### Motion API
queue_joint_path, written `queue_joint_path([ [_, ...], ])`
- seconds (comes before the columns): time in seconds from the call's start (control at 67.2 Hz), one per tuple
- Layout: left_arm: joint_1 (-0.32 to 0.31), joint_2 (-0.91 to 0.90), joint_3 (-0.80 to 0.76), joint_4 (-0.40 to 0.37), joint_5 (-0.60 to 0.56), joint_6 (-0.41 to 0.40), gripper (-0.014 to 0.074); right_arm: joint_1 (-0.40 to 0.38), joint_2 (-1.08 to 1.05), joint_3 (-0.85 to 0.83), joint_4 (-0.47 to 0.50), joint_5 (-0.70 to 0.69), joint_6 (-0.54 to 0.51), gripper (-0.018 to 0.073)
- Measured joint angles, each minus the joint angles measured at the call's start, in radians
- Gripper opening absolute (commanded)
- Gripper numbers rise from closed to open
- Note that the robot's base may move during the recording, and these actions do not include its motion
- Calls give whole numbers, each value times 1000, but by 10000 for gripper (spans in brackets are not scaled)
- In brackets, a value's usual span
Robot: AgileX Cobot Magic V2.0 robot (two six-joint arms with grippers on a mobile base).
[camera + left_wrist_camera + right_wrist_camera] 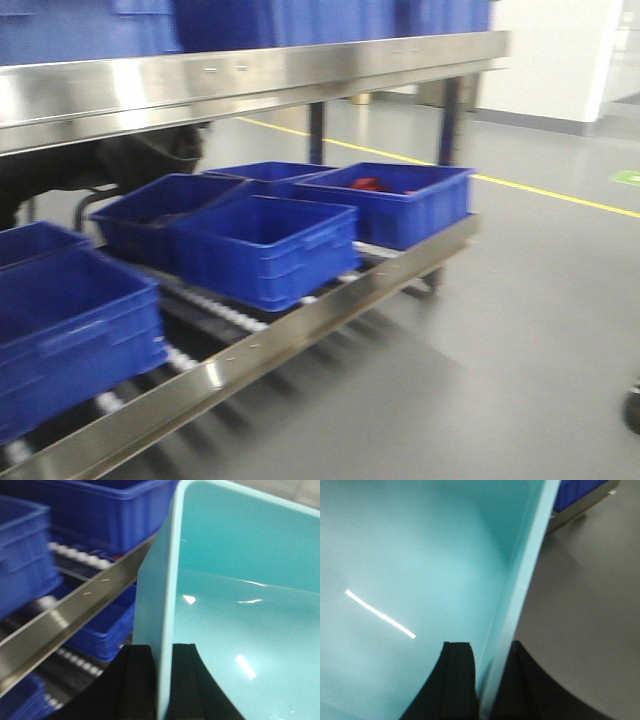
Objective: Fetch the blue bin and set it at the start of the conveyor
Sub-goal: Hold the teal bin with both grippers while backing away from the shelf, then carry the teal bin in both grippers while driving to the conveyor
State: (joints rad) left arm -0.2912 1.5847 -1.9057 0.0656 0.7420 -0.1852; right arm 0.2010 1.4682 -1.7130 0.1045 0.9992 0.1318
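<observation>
1. Left gripper (161, 651): its black fingers (137, 680) straddle one wall of the bin (240, 615), one outside and one inside, and are clamped tight on it.
2. Right gripper (489, 647) pinches another wall the same way, apparently the opposite one, with bare floor (580, 605) beyond.
3. A grip on both sides likely keeps the tub level and shares its load. The bin hangs between the arms, resting on nothing visible.
4. Just beside it stands a rack with a steel rail (250, 75) and dark bins (265, 245) on rollers (215, 312).
5. No conveyor belt shows in any view, so the bin is fetched and I judge that carrying and placing remain.
</observation>
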Motion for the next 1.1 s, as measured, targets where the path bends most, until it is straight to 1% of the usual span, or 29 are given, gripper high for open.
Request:
queue_joint_path([
  [1.1, 0, 0, 0, 0, 0, 0, -111, 0, 0, 0, 0, 0, 0, -153],
])
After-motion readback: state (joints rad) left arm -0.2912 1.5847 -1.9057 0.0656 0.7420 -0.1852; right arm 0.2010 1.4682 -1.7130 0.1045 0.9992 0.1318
